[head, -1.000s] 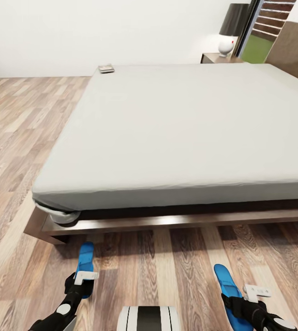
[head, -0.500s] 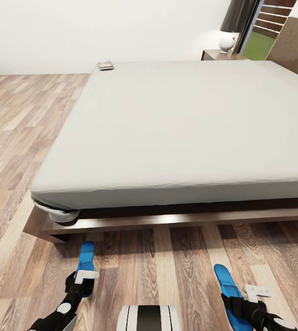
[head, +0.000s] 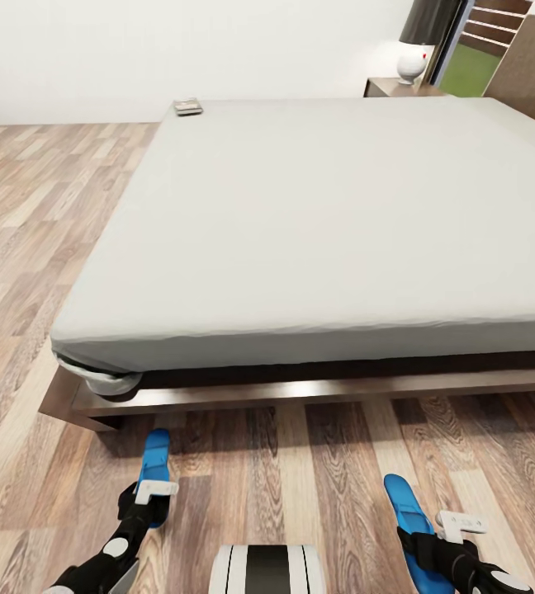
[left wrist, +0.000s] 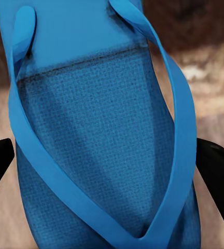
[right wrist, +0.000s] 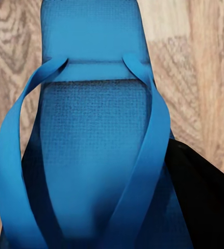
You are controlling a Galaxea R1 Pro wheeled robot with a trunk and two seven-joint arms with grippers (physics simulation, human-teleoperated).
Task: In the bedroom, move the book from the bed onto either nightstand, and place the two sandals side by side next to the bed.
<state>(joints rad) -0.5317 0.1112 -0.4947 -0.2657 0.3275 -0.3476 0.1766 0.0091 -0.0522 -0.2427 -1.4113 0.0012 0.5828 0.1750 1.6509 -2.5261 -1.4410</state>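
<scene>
Sandal step in hand — left gripper [head: 148,505] grasping one sandal [head: 154,464], right gripper [head: 433,540] grasping the other sandal [head: 405,505], bed [head: 317,388] ahead. Next — lower both, closer together.

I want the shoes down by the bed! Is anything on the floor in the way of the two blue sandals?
Nothing visible is. The left gripper holds one sandal, the right gripper the other sandal, and bare wood floor lies between them and the bed frame.
</scene>
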